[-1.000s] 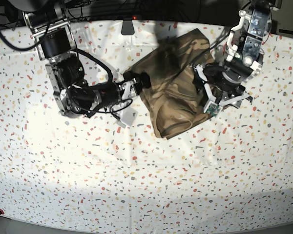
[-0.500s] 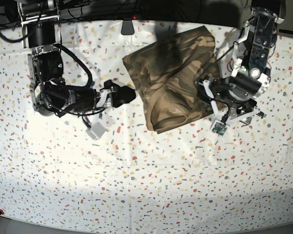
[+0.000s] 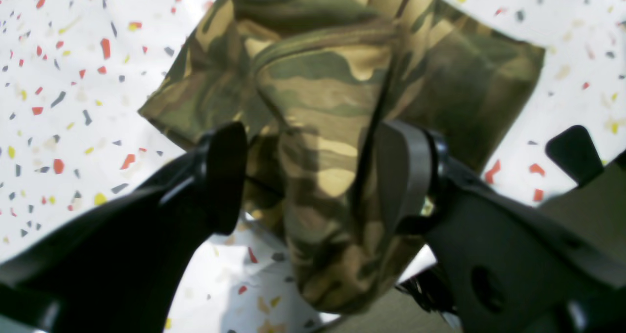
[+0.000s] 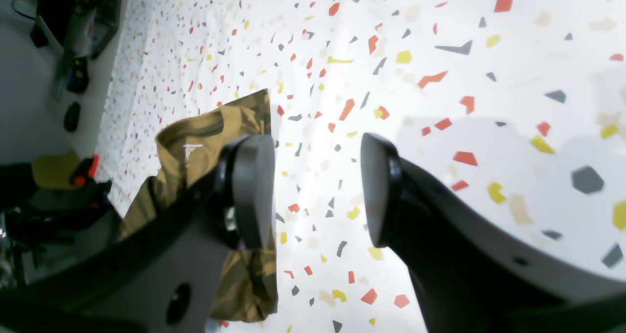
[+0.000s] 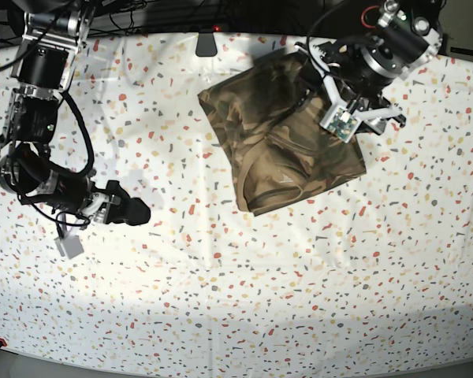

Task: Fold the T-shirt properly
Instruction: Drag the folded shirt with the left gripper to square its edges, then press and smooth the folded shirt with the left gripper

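Note:
The camouflage T-shirt lies bunched and unevenly folded at the back middle of the table, neck opening toward the front. My left gripper hovers over the back right part of the shirt. In the left wrist view this gripper is open, with its fingers either side of a ridge of the T-shirt lying below them. My right gripper is well off to the shirt's left, over bare cloth. It is open with nothing between its fingers, and the T-shirt shows behind one finger.
A white speckled tablecloth covers the whole table. Dark equipment and cables line the back edge. The right arm's links run down the left side, and a small white camera block hangs under the wrist.
My right gripper has let go of the shirt's left edge and drawn back to the left and front. The left arm has swung toward the back, and the shirt's right side still lies rumpled.

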